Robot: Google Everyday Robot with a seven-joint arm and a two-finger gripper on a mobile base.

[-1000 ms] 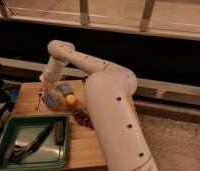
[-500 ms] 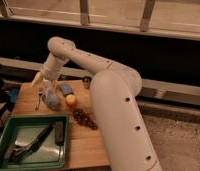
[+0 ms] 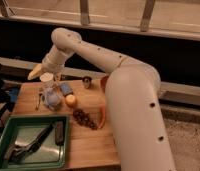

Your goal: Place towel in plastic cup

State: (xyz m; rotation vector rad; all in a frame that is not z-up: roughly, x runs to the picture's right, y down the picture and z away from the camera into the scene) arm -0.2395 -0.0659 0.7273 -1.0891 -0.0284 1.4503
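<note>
From where I stood, the hand hung high over the left part of the wooden counter, and I could not tell how it was set. The pale towel lay bunched directly beneath it, just left of a small orange fruit. The plastic cup sat right by the hand, above the towel.

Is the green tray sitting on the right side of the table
No, the green tray sits at the table's front-left corner, while the gripper hangs farther back over the left side.
</note>
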